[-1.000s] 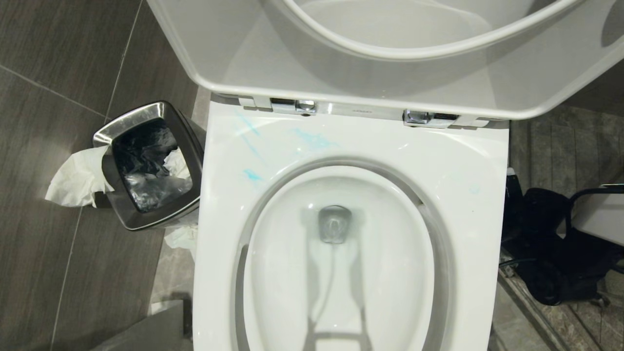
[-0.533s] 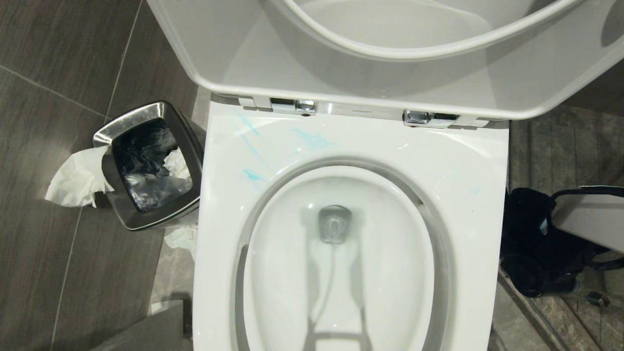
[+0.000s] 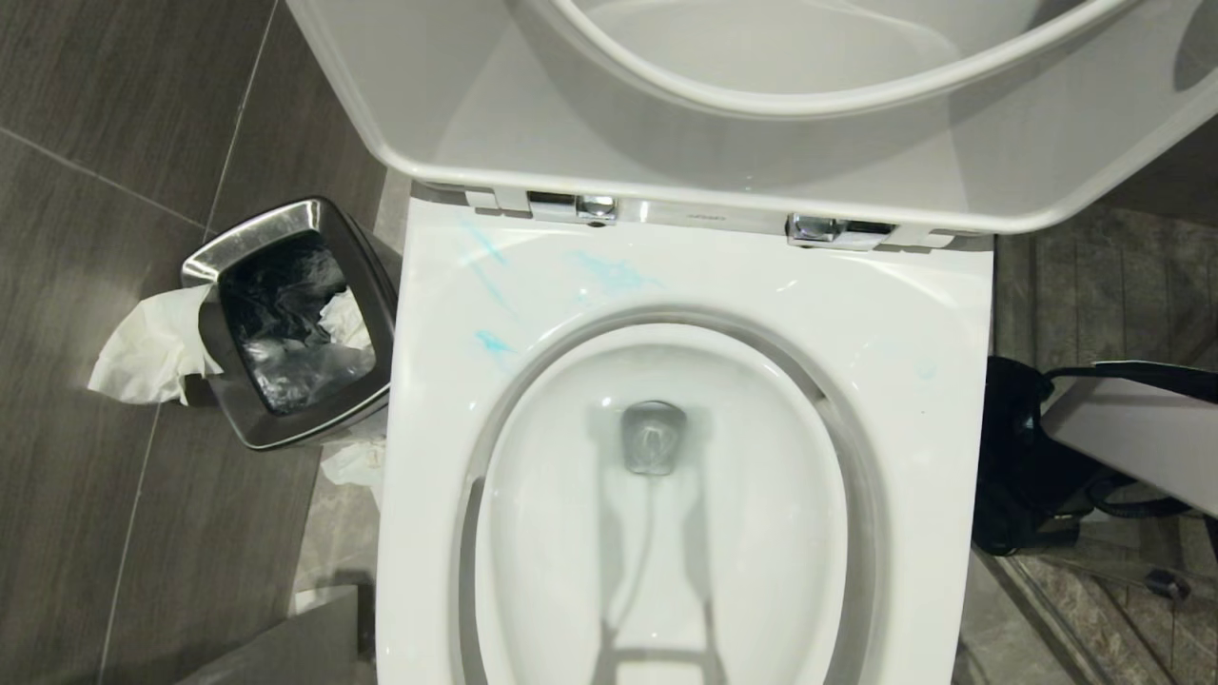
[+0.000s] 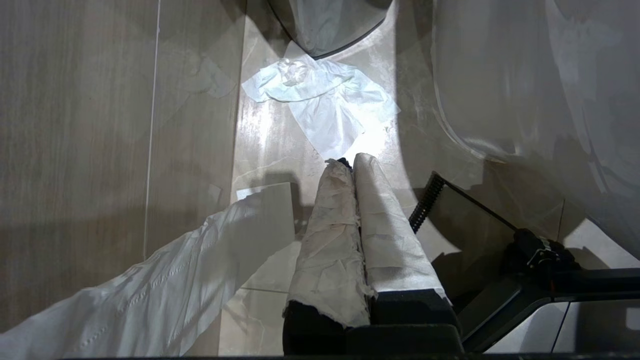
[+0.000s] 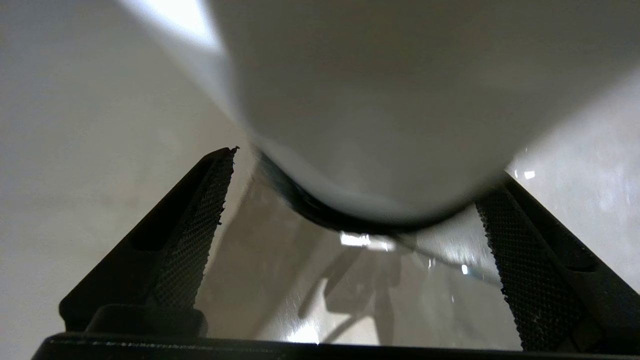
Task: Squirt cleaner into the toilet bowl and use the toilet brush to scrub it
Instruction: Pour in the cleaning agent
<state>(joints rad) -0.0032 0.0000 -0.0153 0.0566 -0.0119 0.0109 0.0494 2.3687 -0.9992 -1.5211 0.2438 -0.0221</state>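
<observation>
Three views, starting with the head view. Looking down, the toilet bowl (image 3: 913, 314) fills the middle, its seat and lid tipped up at the back on two chrome hinges. Its broad squarish rim carries pale turquoise streaks of cleaner (image 3: 495, 344) near the left rear corner; the oval basin holds clear water over a grey drain. Dark floor tiles (image 3: 105, 114) lie open to the left. Just beside the bowl's left edge stands a small steel waste bin (image 3: 211, 255) with a black liner and crumpled paper inside — white tissue (image 3: 147, 354) hangs over its outer rim. At the right edge, the right arm's black gripper (image 3: 1023, 457) sits low beside the bowl, well apart from the basin.

Left wrist view: the left gripper (image 4: 350, 162), its fingers wrapped in white paper, is pressed closed, holding nothing, above pale floor with a loose tissue sheet (image 4: 325, 105).

Right wrist view: the right gripper's textured fingers (image 5: 200, 220) stand wide apart — a white curved surface looms close between them, not gripped.
</observation>
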